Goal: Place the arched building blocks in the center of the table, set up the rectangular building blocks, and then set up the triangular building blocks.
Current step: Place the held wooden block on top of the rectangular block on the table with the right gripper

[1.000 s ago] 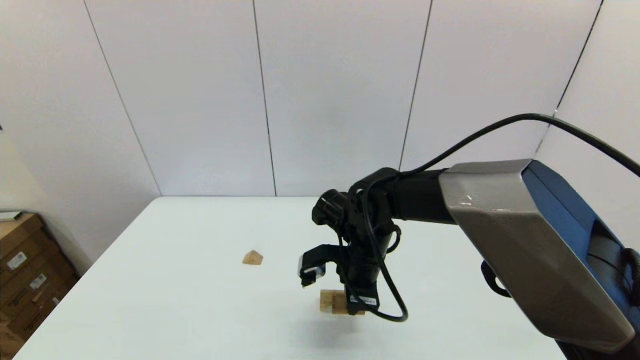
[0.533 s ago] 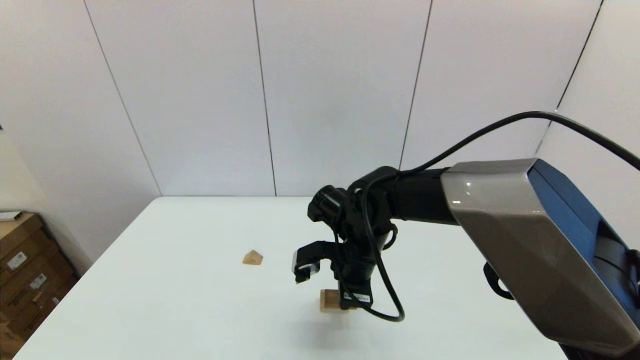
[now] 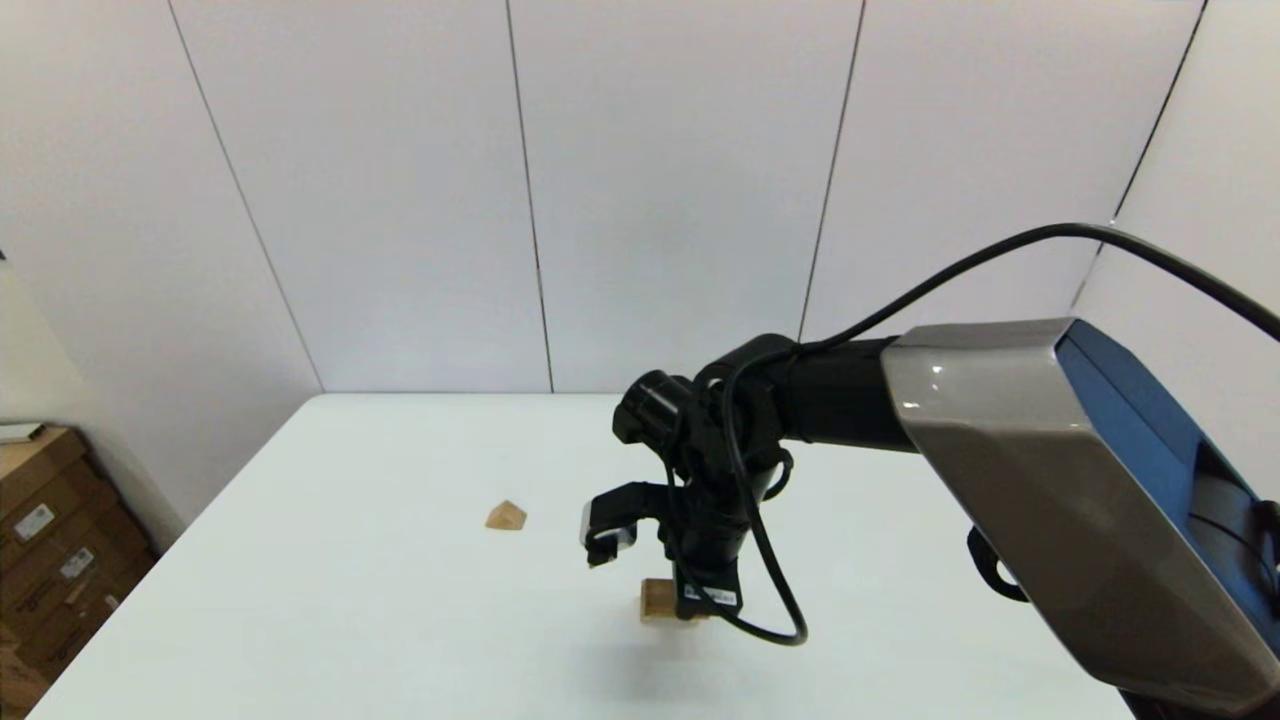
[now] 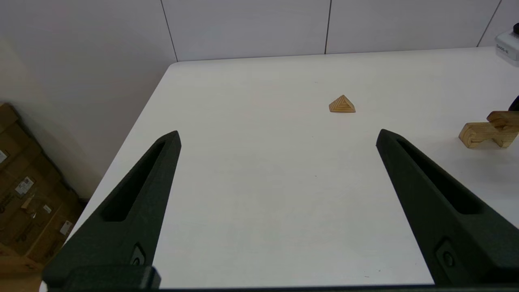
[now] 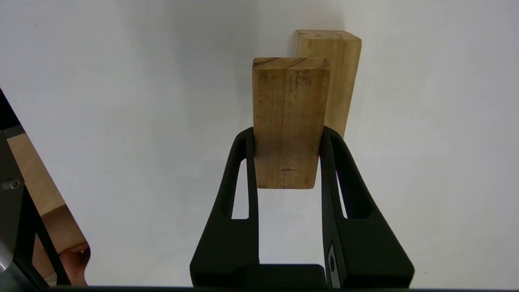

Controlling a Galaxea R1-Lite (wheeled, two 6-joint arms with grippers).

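Observation:
In the right wrist view my right gripper (image 5: pixel 287 136) is shut on the rectangular building block (image 5: pixel 290 121), a darker tan plank pinched by its long sides. Just beyond it, partly covered, the paler arched building block (image 5: pixel 338 73) lies on the table (image 5: pixel 121 101). Whether the two touch I cannot tell. From the head view the right gripper (image 3: pixel 700 600) points down near the table's middle. The left wrist view shows the arched block (image 4: pixel 472 136) with its hollow facing down. The triangular building block (image 3: pixel 506 516) (image 4: pixel 342 104) sits apart on the left. My left gripper (image 4: pixel 279 134) hangs open and empty over the table.
Stacked cardboard boxes (image 3: pixel 50 540) (image 4: pixel 24 194) stand on the floor past the table's left edge. A white panelled wall closes the far side. The right arm's black cable (image 3: pixel 760 600) loops down beside the gripper.
The right gripper, still holding the rectangular block, has shifted slightly left and up in the head view. The triangular block has stayed put.

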